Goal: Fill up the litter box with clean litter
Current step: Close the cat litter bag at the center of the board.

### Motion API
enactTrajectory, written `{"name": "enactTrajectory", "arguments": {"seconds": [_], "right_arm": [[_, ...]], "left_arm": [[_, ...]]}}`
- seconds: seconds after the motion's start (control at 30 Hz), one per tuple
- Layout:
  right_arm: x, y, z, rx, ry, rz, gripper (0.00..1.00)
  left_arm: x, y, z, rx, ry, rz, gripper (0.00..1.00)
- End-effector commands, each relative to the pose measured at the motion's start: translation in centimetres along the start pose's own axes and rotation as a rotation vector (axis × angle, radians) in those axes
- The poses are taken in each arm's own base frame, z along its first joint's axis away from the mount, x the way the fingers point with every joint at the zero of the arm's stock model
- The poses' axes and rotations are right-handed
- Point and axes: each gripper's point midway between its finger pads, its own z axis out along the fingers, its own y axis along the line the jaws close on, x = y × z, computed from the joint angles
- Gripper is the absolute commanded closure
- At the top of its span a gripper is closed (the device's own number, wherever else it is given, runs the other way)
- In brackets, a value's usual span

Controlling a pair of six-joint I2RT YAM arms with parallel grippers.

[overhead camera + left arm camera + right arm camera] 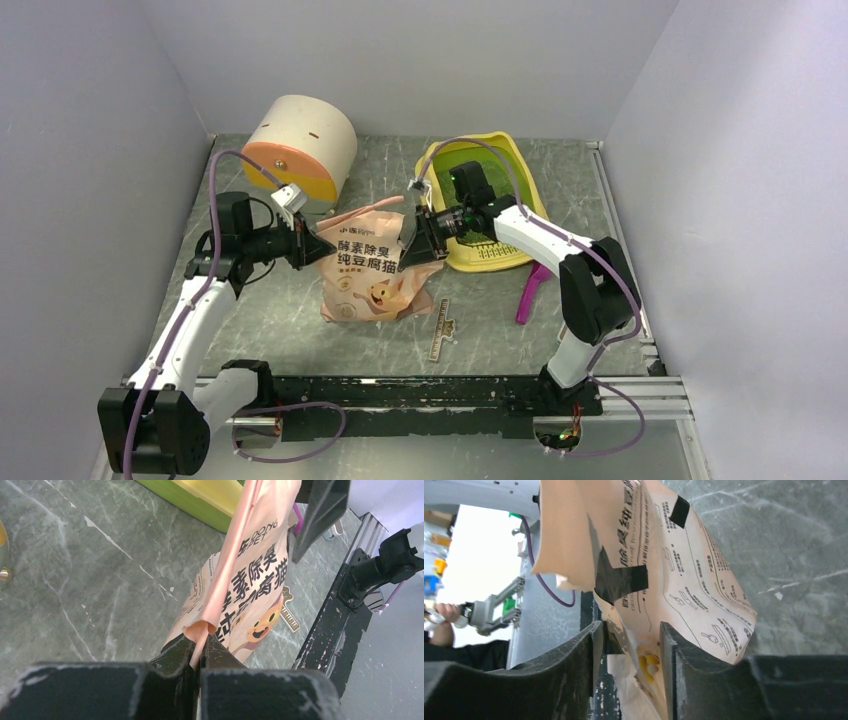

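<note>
The pink printed litter bag (372,272) stands on the table, its top pulled between both grippers. My left gripper (303,243) is shut on the bag's top left corner; in the left wrist view the pink film (250,570) is pinched between the jaws of that gripper (200,652). My right gripper (416,240) is at the top right corner. In the right wrist view its jaws (629,650) stand apart around the bag's open edge (674,555). A few yellow and pale litter granules (649,663) show inside. The yellow litter box (497,258) sits right behind the right gripper, its green pan partly hidden by the arm.
A cream-and-orange cylinder (300,145) lies at the back left. A magenta scoop (530,295) lies just right of the litter box's front. A small ruler-like strip (440,332) lies in front of the bag. A black rail (440,392) runs along the near edge. Grey walls close in on three sides.
</note>
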Motion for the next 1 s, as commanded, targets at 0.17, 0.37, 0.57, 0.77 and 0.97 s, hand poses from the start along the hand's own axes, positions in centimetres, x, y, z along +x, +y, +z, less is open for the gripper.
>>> {"name": "enactTrajectory", "arguments": {"seconds": [0.17,0.37,0.57,0.77,0.97], "right_arm": [[-0.3,0.6,-0.9,-0.082,-0.025,0.124,0.98],[-1.1,0.7,-0.7,-0.040,-0.049,0.353,1.00],[-0.9,0.9,-0.6,-0.067,-0.038,0.369,0.71],[-0.8,1.0,-0.8,-0.044,-0.046,0.347,0.58],[-0.6,0.2,-0.4,-0.034,-0.053,0.402,1.00]], "left_arm": [[0.0,1.7,-0.3,-0.087,0.029,-0.006,0.95],[-0.8,2.6,-0.6,-0.142,0.036,-0.013,0.72],[-2.3,1.7,-1.1,-0.133,-0.029,0.029,0.68],[-1.1,0.3,0.4,0.046,0.015,-0.004,0.58],[-1.4,0.0,1.2,0.130,-0.003,-0.032,0.52]]}}
